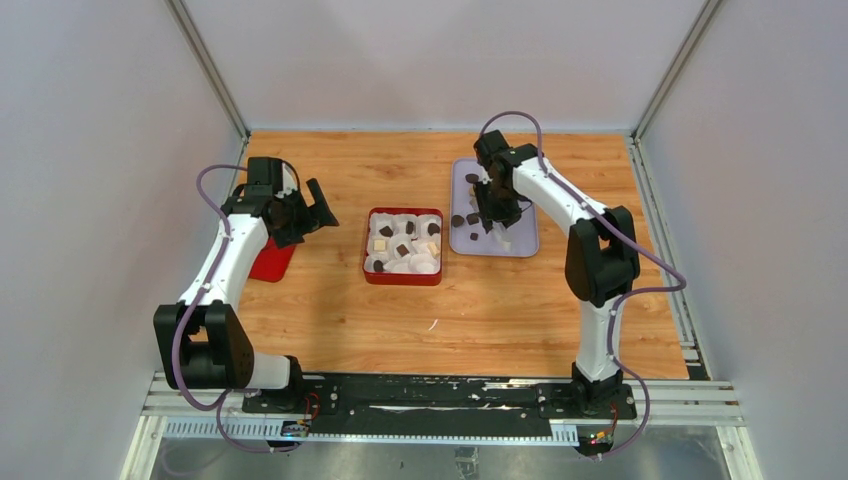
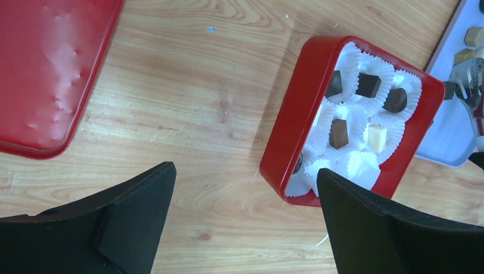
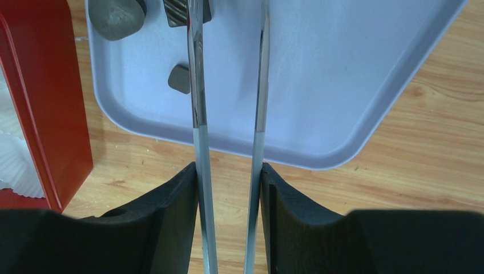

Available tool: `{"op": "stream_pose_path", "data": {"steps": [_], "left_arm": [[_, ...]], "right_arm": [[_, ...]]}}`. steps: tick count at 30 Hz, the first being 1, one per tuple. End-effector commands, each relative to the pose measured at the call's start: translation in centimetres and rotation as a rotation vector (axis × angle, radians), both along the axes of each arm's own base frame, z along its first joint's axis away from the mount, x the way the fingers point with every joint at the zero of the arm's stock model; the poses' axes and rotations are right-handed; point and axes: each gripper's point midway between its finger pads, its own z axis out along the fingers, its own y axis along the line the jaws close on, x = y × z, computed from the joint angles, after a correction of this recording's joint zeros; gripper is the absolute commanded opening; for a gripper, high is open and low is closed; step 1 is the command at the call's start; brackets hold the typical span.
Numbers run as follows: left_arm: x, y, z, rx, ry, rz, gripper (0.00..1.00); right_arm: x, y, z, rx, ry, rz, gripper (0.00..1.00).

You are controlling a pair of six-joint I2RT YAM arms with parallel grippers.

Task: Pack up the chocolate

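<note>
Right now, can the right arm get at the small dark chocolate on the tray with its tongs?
Probably yes. The right gripper holds the tongs right over the tray, their blades apart, and the chocolate lies just beside one blade with nothing covering it.

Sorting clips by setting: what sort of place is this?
Probably a robotics lab test cell: blank grey walls on aluminium framing, with the left arm and right arm bolted to a rail edging a wooden table.

A box (image 1: 403, 280) is set in the middle, with chocolates (image 2: 338, 133) in its paper cups (image 2: 361, 162). A tray (image 1: 520, 235) is placed just right of it, and what seems a lid (image 1: 272, 265) is placed to the left.
</note>
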Motion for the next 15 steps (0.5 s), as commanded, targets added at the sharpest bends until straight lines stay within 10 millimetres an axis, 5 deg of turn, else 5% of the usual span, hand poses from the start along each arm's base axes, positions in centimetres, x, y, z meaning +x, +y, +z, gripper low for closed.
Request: {"op": "stream_pose_path", "data": {"steps": [1,8,15], "left_arm": [[0.2,0.3,0.2,0.007,-0.005,0.004,1.00],[0.5,0.3,0.4,0.005,-0.013,0.006,1.00],[0.9,0.2,0.4,0.002,-0.010,0.003,1.00]], "right_arm": [[0.7,-0.4,0.1,-0.018,0.008,-0.004,0.44],[0.4,-0.8,1.9,-0.020,-0.022,-0.008,0.13],[-1.6,-1.3,4.7,0.009,-0.051,0.001,0.05]]}}
